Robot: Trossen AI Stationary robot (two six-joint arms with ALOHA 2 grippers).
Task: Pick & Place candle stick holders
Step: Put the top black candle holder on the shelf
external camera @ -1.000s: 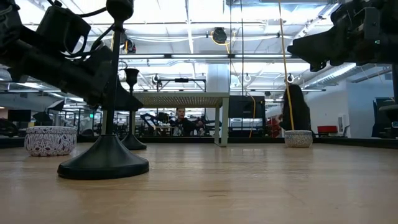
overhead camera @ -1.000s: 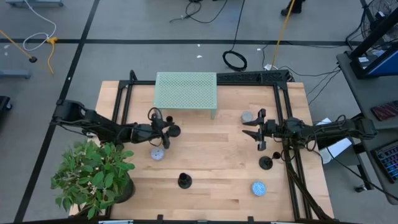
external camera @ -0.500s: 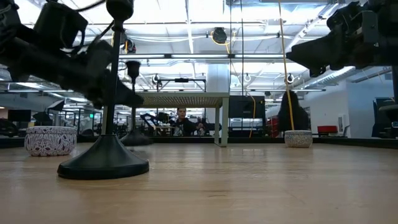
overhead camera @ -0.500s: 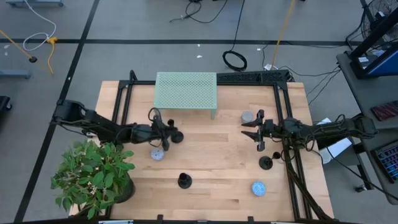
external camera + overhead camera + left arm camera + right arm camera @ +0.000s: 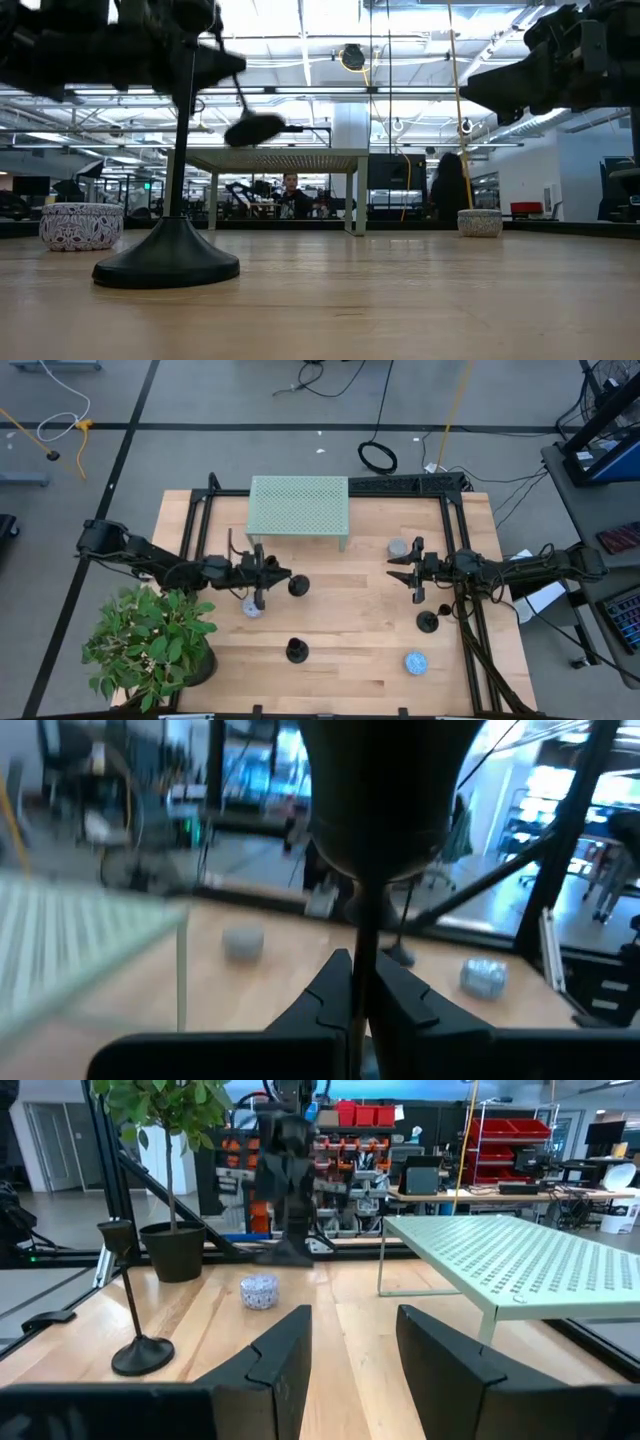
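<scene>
Three black candle stick holders show. One is lifted and tipped over in my left gripper (image 5: 268, 582), its round base (image 5: 298, 586) sticking out toward the table's right; in the low view the base (image 5: 255, 128) hangs in the air. A second holder (image 5: 297, 651) stands upright on its base near the front edge, and it is large in the low view (image 5: 166, 262). A third (image 5: 428, 622) stands upright at the right. My right gripper (image 5: 413, 573) is open and empty above the table, beyond the third holder. My left gripper pinches the holder's thin stem (image 5: 365, 945) between its two fingers (image 5: 330, 992), which lie about level and point toward the table's right. The stem runs on ahead along the fingers to the round base (image 5: 385, 790). The holder is lifted clear of the table and tipped far off upright.
A pale green perforated rack (image 5: 298, 510) stands at the table's far side. Small patterned bowls sit at the left (image 5: 253, 607) and front right (image 5: 416, 662), a grey one (image 5: 399, 548) at the far right. A potted plant (image 5: 150, 640) fills the front left corner.
My left gripper has risen with the holder and turned. The holder has gone from upright on the table to lifted clear and tipped over, its base swung out toward the table's right.
</scene>
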